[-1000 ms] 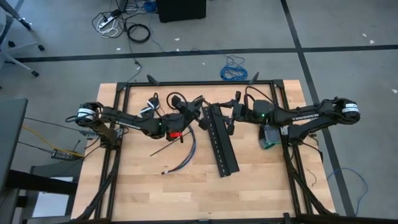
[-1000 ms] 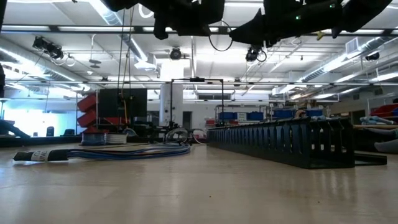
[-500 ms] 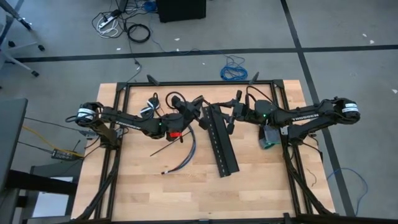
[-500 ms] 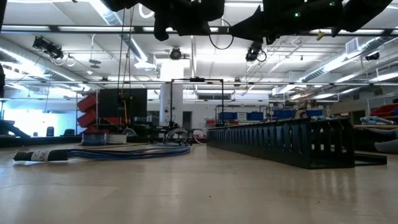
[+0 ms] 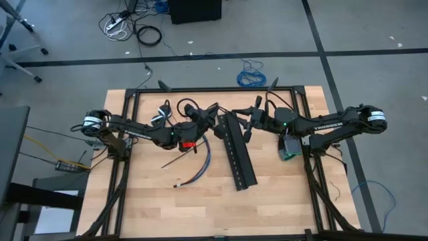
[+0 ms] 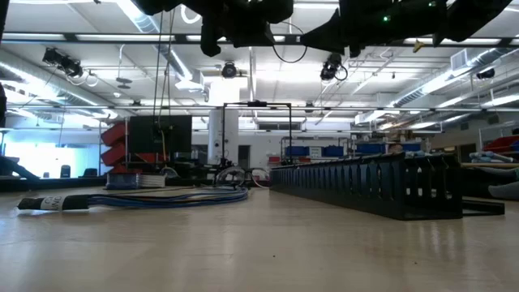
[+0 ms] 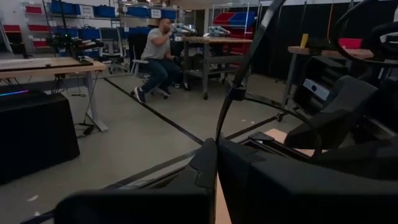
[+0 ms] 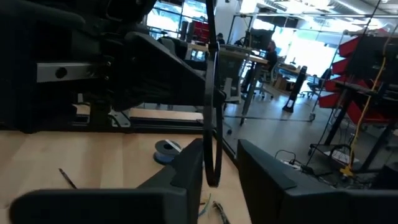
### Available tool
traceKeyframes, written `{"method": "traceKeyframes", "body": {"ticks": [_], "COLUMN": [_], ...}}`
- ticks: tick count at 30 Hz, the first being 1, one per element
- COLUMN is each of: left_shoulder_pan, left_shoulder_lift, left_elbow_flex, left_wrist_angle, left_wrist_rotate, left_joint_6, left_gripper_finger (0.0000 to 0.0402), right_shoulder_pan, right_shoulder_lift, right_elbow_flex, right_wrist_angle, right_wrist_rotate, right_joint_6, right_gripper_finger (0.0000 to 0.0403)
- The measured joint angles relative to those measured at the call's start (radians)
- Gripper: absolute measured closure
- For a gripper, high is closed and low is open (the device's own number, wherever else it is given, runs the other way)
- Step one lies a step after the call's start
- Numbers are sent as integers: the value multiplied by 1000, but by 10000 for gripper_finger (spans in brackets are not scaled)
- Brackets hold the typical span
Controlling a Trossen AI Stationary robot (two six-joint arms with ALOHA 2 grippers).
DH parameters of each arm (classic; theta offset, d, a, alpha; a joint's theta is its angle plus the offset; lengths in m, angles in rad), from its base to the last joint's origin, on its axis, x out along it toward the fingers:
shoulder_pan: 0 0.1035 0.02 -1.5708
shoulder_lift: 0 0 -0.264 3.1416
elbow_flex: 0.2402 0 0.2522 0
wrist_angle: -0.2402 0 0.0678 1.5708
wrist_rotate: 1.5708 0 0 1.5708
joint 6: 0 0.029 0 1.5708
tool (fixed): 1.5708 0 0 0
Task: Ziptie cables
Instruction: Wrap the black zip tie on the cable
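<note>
High view — wooden table point(image 5: 281, 201) on grey floor | left end effector point(image 5: 212, 109) clenched on ziptie point(image 7: 239, 68) | right end effector point(image 5: 255, 107) — cannot tell

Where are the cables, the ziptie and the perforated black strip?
cables point(image 5: 202, 163), high view, middle of the curved bundle.
ziptie point(image 8: 215, 93), right wrist view, upright stretch of the strip.
perforated black strip point(image 5: 238, 152), high view, its middle.

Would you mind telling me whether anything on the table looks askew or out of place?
The long black perforated strip lies slanted across the table's middle rather than square to the frame. The cables curve loosely beside it, one end splayed, and a lone ziptie lies at an angle nearby. Nothing looks spilled or damaged.
</note>
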Motion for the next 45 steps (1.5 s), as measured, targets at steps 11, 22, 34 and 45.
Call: {"method": "traceKeyframes", "body": {"ticks": [11,22,34,45], "left_shoulder_pan": [0,-14,-68,-41], "left_shoulder_lift": [1,1,-27,-174], "left_elbow_flex": [0,-1,-1,-1], "left_wrist_angle": [3,-29,-50,-166], "left_wrist_rotate": [30,183,-122,641], "left_joint_6": [9,228,430,362], "left_gripper_finger": [401,341,249,249], "right_shoulder_pan": [0,0,-24,-107], "right_shoulder_lift": [0,-2,-234,-274], "right_elbow_flex": [0,0,1,1], "right_wrist_angle": [4,0,-289,43], "right_wrist_rotate": [-18,-18,-284,-1042], "right_joint_6": [-1,-2,230,624], "right_gripper_finger": [394,401,401,402]}}
